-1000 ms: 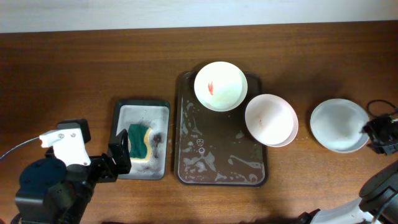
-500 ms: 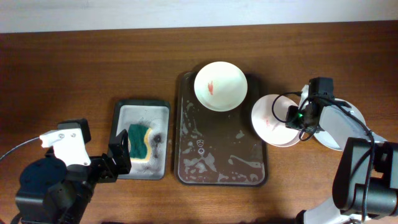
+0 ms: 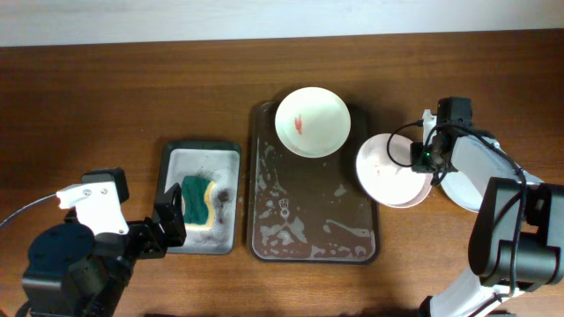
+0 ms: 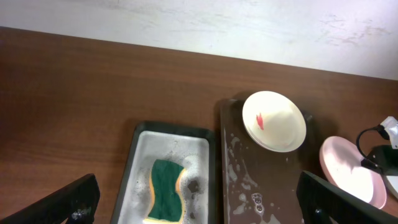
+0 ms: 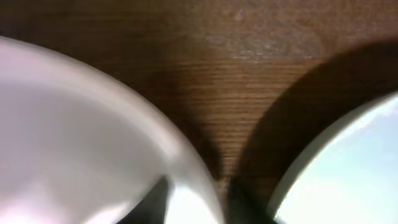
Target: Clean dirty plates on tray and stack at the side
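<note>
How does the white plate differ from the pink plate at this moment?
The white plate is cream-white; the pink plate is pale pink. The white plate sits at the tray's far end, over its rim; the pink plate straddles the tray's right rim, mostly over the table. The right gripper is at the pink plate's rim; nothing touches the white plate. Both are round and shallow.

Overhead: fixed above table (image 3: pixel 132 88), looks straight down, distant; whole layout in frame.
Left wrist: high at 7 o'clock, faces obliquely toward 1 o'clock, mid-range; shares sponge tray (image 4: pixel 163 146), large tray (image 4: pixel 242 180), smeared plate (image 4: pixel 273 121) and pink plate (image 4: pixel 348 174) with overhead.
Right wrist: at 3 o'clock, extreme close-up, blurred pink plate rim.
</note>
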Controlling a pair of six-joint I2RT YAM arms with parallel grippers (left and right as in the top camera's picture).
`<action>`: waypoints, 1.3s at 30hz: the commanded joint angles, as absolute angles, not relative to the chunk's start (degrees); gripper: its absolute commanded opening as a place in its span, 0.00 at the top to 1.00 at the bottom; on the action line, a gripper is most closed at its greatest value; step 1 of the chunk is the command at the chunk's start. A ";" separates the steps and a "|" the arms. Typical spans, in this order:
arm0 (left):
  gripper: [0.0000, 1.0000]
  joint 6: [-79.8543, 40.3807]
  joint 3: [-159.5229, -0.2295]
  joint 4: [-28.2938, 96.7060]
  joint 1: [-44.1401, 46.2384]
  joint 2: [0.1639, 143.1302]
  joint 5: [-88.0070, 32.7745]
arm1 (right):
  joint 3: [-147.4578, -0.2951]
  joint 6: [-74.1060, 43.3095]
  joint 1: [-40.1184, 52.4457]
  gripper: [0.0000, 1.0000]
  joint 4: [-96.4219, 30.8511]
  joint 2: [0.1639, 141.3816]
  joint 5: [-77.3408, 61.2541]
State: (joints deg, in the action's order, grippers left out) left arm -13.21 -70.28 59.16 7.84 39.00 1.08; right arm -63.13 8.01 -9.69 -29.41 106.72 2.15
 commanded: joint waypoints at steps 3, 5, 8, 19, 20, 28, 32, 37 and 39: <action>0.01 -13.15 -70.39 59.07 7.70 39.05 1.26 | -64.07 1.19 -9.43 0.96 -35.33 106.54 -5.87; 0.01 -13.15 -70.39 59.05 7.70 39.05 1.26 | -66.02 0.78 -9.19 0.96 -41.10 103.28 -8.88; 0.01 -13.15 -70.39 59.02 7.70 39.05 1.28 | -66.32 0.78 -6.66 0.96 -48.95 96.18 -13.08; 0.00 -10.33 -70.39 67.81 7.70 61.19 -7.75 | -68.75 -11.16 15.35 0.70 -56.71 85.41 -13.50; 0.01 -10.33 -70.39 68.05 7.70 63.09 -7.75 | -68.64 -11.18 15.42 0.68 -57.06 80.88 -13.28; 0.00 -8.88 -70.39 66.70 7.70 65.23 -2.33 | -48.01 -13.47 15.35 0.56 -42.26 79.50 -10.87; 0.00 -9.91 -70.39 66.72 7.70 72.77 -2.35 | -48.07 -11.20 15.35 0.71 -36.64 90.50 -16.32; 0.00 -12.78 -69.76 66.15 7.68 82.35 0.08 | -48.07 -17.69 15.29 0.96 -32.08 94.45 -10.07; 0.16 -12.78 -68.79 63.16 7.70 89.52 0.27 | -48.10 -20.60 15.29 0.96 -32.77 94.45 -6.55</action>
State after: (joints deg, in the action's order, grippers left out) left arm -11.97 -70.11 65.47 7.84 82.72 -1.06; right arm -47.83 -16.51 15.22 -32.23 93.71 -13.21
